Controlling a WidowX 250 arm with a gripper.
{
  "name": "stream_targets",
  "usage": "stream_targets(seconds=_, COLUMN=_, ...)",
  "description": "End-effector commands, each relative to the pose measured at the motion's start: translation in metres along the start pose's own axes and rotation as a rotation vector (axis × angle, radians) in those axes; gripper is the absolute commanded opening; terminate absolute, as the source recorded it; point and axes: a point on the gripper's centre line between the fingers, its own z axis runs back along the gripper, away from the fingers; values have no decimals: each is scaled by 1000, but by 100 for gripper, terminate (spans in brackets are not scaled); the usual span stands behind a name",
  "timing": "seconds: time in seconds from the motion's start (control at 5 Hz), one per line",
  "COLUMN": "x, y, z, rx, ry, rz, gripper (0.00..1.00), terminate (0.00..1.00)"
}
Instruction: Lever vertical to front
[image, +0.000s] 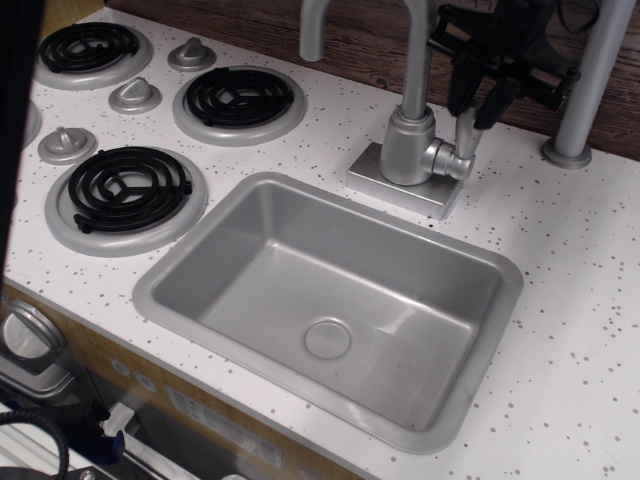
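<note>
speckled white countertop (590, 300) with matte grey rectangular sink (330, 300), 4 black coil burners at upper left. black gripper (478, 100) reaching down from upper right, 2 fingers (461, 85) straddling the lever (465, 135), closed around its upper half. lever upright, silver-grey, flattened, right of faucet base (408, 150).

A single view looks down steeply at the white speckled tabletop (580, 330) from above its front edge, facing the wooden back wall (360, 40). It sits fairly near: the sink (330, 300) fills the middle, the burners (125, 190) crowd the left edge, and the faucet spout (415, 50) and hand (478, 100) are cropped at the top.
</note>
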Motion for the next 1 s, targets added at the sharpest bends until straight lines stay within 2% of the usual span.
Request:
stream_targets(seconds=0.0, x=-16, y=-6, z=12, rx=-54, ry=-8, rz=46, gripper=0, terminate=0)
stream_targets(seconds=0.2, x=-16, y=-5, z=-1, rx=-98, ry=-4, rz=44, gripper=100, terminate=0)
stream_targets(seconds=0.4, x=-18, y=-3, z=-13, rx=-138, ry=-12, rz=60, gripper=100, terminate=0)
stream_targets(seconds=0.6, x=-19, y=-2, z=-20, rx=-163, ry=-6, rz=63, gripper=0, terminate=0)
stream_targets(seconds=0.8, x=-20, y=-2, z=-23, rx=-170, ry=-6, rz=64, gripper=0, terminate=0)
